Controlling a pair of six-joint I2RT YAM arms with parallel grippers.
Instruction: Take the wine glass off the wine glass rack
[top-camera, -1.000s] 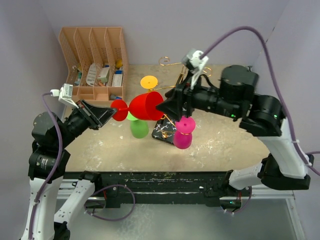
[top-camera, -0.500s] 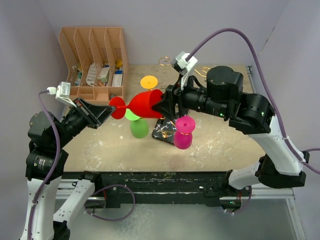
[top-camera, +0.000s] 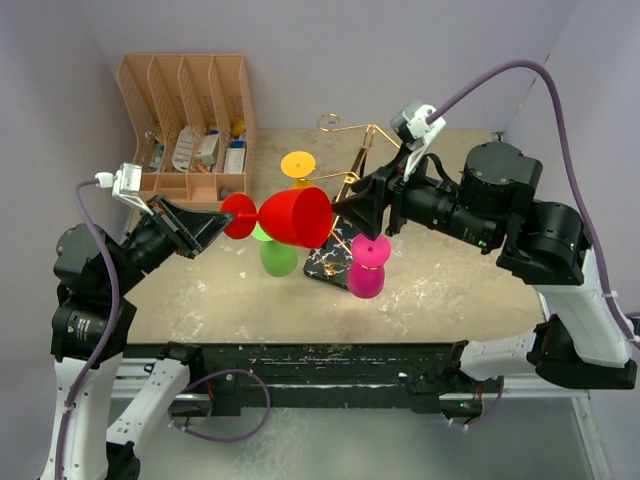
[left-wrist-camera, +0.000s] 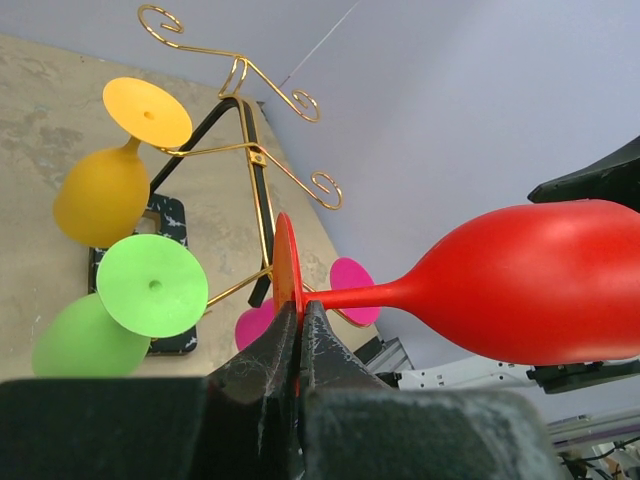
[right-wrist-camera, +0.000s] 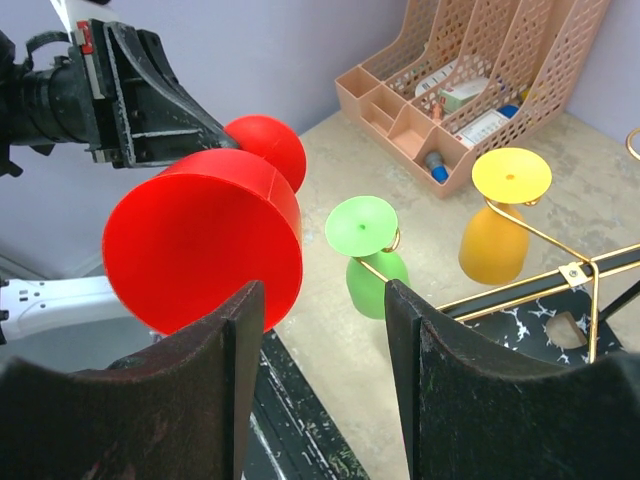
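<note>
red wine glass (left-wrist-camera: 520, 285) cut off at right edge, organiser contents (top-camera: 205, 148) too small to tell

Wine glass (top-camera: 295, 216) between left gripper (top-camera: 224, 220) and right gripper (top-camera: 342, 208), left of rack (top-camera: 325, 262)

We see a smooth, matt red plastic wine glass (left-wrist-camera: 520, 285), a shiny gold wire wine glass rack (left-wrist-camera: 258, 157) with marble-look base (left-wrist-camera: 170, 215), and a rough tabletop (top-camera: 440, 290)

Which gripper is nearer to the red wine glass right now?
Left. The left gripper is shut on the foot of the red wine glass, holding it sideways. The right gripper is open just beyond the bowl's mouth, not gripping it.
</note>
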